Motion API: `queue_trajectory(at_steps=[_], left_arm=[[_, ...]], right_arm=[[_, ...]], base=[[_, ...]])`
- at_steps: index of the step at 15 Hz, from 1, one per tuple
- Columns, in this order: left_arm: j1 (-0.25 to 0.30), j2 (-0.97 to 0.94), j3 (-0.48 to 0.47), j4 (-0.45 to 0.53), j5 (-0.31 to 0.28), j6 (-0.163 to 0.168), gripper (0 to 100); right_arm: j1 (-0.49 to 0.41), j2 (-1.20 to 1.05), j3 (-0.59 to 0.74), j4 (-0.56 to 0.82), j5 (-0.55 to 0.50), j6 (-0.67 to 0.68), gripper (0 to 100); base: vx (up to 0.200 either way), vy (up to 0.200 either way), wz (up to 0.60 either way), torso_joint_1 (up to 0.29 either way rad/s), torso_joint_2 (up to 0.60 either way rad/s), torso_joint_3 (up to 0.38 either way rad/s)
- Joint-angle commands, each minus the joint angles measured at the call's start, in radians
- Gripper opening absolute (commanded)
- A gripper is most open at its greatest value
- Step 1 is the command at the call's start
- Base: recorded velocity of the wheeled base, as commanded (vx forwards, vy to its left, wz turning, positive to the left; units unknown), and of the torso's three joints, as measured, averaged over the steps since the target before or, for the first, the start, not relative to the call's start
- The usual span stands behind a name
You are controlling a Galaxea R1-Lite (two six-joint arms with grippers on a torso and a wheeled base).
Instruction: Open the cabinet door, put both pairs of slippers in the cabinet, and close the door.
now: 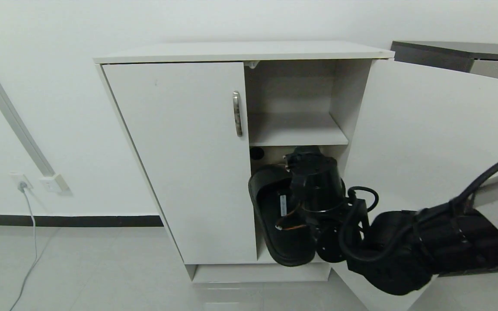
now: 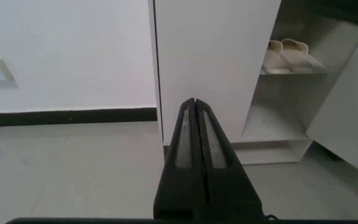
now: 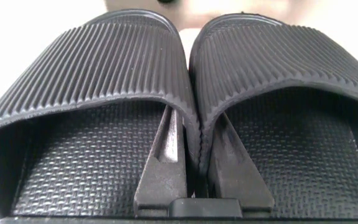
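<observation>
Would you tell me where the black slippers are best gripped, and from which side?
Pinch the black slippers by their touching inner strap edges, one finger under each strap, coming in over the footbeds; side by side they form one thin ridge.

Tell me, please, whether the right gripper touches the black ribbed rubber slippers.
Touching: right wrist view shows the right gripper pinching both black ribbed rubber slippers together.
</observation>
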Motion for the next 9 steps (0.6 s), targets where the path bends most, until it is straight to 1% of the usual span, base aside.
queue_trajectory(at_steps=[1,2,4,6,9], left_arm=[[0.0,0.0,0.0,0.0,0.0,0.0,0],[0.0,0.0,0.0,0.0,0.0,0.0,0],[0.0,0.0,0.0,0.0,0.0,0.0,0],[0.0,0.0,0.0,0.0,0.0,0.0,0],[0.0,0.0,0.0,0.0,0.002,0.0,0]], right_arm=[[0.004,0.067,-0.22,0.197,-0.114,0.085,0],[0.004,0.06,-0.26,0.24,-0.124,0.088,0],[-0.012,0.053,-0.333,0.275,-0.137,0.076,0],[-0.024,0.06,-0.365,0.315,-0.135,0.072,0],[-0.044,0.072,-0.382,0.311,-0.13,0.03,0]], base=[[0.0,0.0,0.0,0.0,0.0,0.0],[0.0,0.0,0.0,0.0,0.0,0.0],[0.0,0.0,0.0,0.0,0.0,0.0],[0.0,0.0,0.0,0.0,0.0,0.0],[0.0,0.0,0.0,0.0,0.0,0.0]])
